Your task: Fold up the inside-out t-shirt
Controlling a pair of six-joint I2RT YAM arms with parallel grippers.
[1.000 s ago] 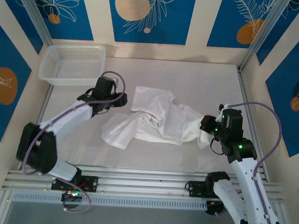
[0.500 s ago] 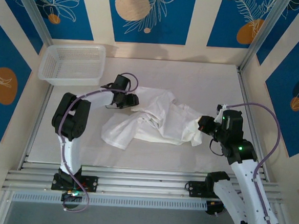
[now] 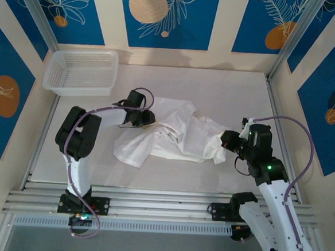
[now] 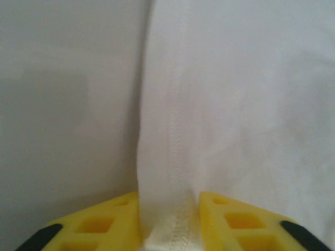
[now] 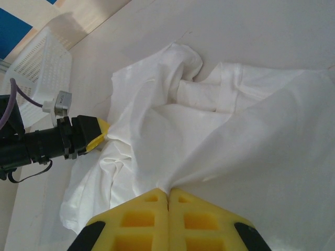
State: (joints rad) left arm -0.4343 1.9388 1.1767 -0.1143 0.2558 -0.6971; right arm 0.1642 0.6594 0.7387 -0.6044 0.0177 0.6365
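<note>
2 grippers work opposite ends of the inside-out t-shirt (image 3: 178, 135), which lies crumpled and bunched at the middle of the desk (image 3: 216, 86), nowhere near flat. The right gripper (image 3: 228, 142) is at the shirt's 4 o'clock end, fingers (image 5: 141, 214) pressed fully together on a pinch of fabric; from its wrist view the cloth fans out from that pinch toward 12 o'clock in ridges. We read that hold as an anchor: 1 end pinned so that a pull from the other side can spread the cloth. The left gripper (image 3: 147, 117) is low at the shirt's 10 o'clock edge, its fingers (image 4: 107, 219) part-way apart with a stitched hem (image 4: 177, 157) running between them and touching both. Whether the hem is clamped or merely straddled we cannot tell. A hem is a sensible place to take hold, since it marks a true edge and will not stretch as the thin body cloth does.

Around them: a white mesh basket (image 3: 78, 87) stands at the desk's 10 o'clock corner, well apart from the shirt and out of both arms' way. What hinders us, we judge, is the shirt itself: a twisted fold across its middle and layers heaped toward 3 o'clock, which could drag along together if either end is pulled.
</note>
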